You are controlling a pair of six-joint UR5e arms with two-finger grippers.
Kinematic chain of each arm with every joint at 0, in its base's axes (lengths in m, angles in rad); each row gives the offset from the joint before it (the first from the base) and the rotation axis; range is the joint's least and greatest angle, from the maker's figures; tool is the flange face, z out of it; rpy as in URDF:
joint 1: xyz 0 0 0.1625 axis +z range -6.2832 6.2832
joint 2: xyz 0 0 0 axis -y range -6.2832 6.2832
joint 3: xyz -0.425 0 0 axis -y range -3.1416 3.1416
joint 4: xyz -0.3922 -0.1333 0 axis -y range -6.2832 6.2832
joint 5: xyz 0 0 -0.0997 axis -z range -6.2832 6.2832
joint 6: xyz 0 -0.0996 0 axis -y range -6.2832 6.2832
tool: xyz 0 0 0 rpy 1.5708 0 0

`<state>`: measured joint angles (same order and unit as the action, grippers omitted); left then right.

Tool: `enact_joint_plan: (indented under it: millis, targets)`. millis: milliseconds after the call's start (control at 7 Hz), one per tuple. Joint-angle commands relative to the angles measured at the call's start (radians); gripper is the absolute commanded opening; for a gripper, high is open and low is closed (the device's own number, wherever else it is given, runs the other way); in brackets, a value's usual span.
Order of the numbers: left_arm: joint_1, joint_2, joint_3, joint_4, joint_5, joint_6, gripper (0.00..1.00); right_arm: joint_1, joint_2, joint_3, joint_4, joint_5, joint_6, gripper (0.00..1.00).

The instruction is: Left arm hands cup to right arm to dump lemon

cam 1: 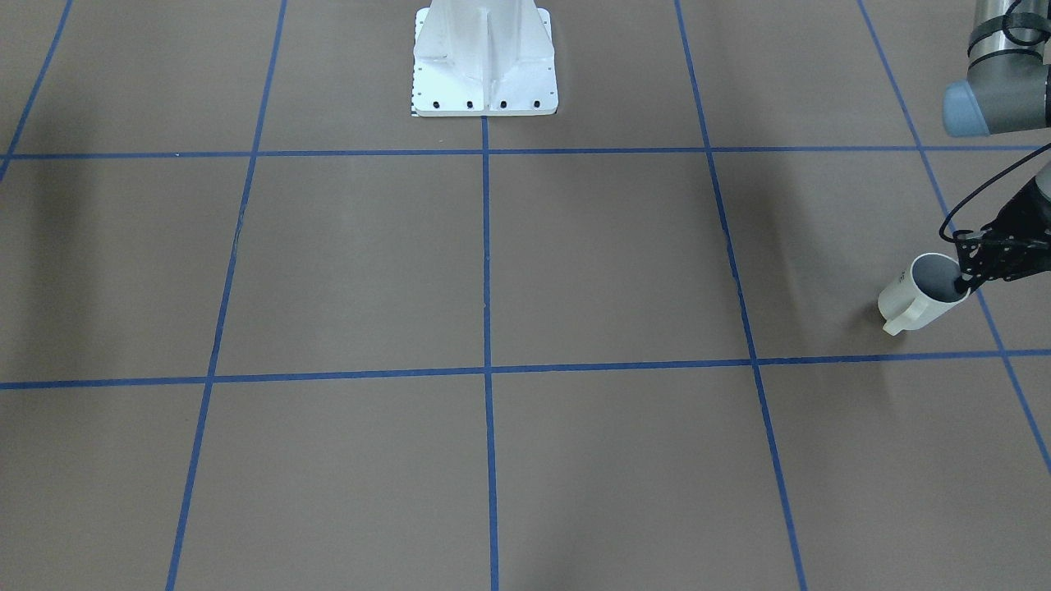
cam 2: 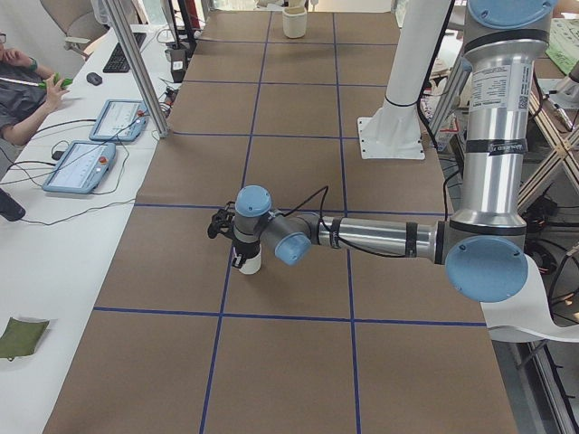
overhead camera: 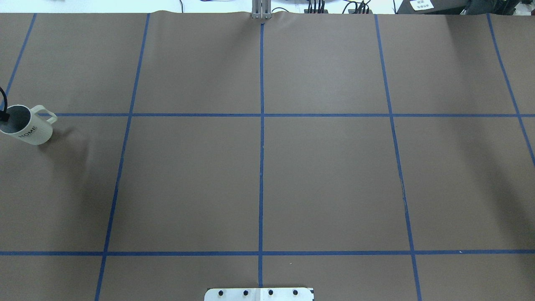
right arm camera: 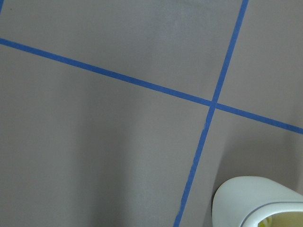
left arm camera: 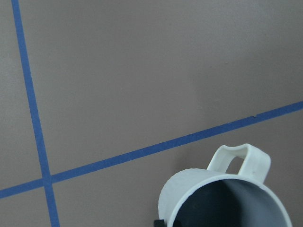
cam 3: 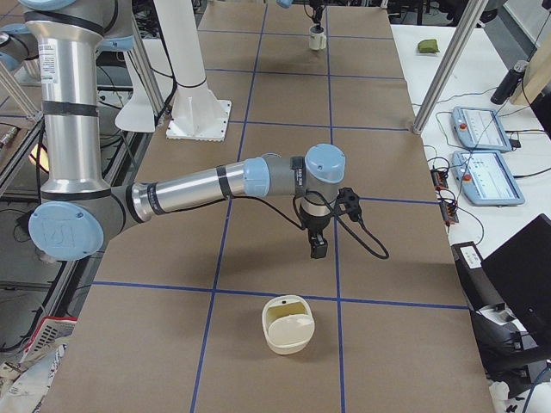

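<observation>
The cup (cam 1: 915, 297) is off-white with a loop handle, a grey inside and "HOME" on its side (overhead camera: 29, 129). My left gripper (cam 1: 962, 283) is shut on its rim, one finger inside, and holds it tilted close over the table at the far left (cam 2: 250, 262). The left wrist view shows the cup's rim and handle (left arm camera: 189, 189); no lemon shows in it. My right gripper (cam 3: 318, 251) points down over the table's right part; I cannot tell whether it is open or shut.
A cream bowl-like container (cam 3: 288, 327) with a pale yellow inside stands just in front of the right gripper, also in the right wrist view (right arm camera: 255, 198). The white robot pedestal (cam 1: 484, 66) stands mid-table. Tablets (cam 3: 482, 129) lie on the side table.
</observation>
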<state>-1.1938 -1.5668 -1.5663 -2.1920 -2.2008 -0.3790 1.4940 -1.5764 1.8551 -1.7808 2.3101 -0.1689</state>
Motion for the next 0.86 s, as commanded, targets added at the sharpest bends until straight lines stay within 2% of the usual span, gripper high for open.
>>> enact_joint_plan:
  millis: [0,143,429,571,714]
  targets:
    - [0.014,0.001,0.017,-0.006,0.000,0.002,0.53,0.000,-0.001,-0.002,-0.002,-0.003,0.002,1.00]
    - [0.014,0.007,0.009,-0.005,0.000,0.006,1.00,0.000,-0.002,-0.002,-0.002,-0.003,0.000,1.00]
    - [-0.010,0.010,-0.041,0.091,-0.080,0.023,1.00,-0.001,-0.004,-0.005,-0.003,-0.008,0.000,1.00]
    - [-0.059,0.011,-0.075,0.159,-0.082,0.101,1.00,0.000,-0.004,-0.005,-0.006,-0.006,0.000,1.00]
    - [-0.135,0.011,-0.108,0.320,-0.082,0.252,1.00,0.000,-0.004,-0.011,-0.006,-0.006,0.000,1.00]
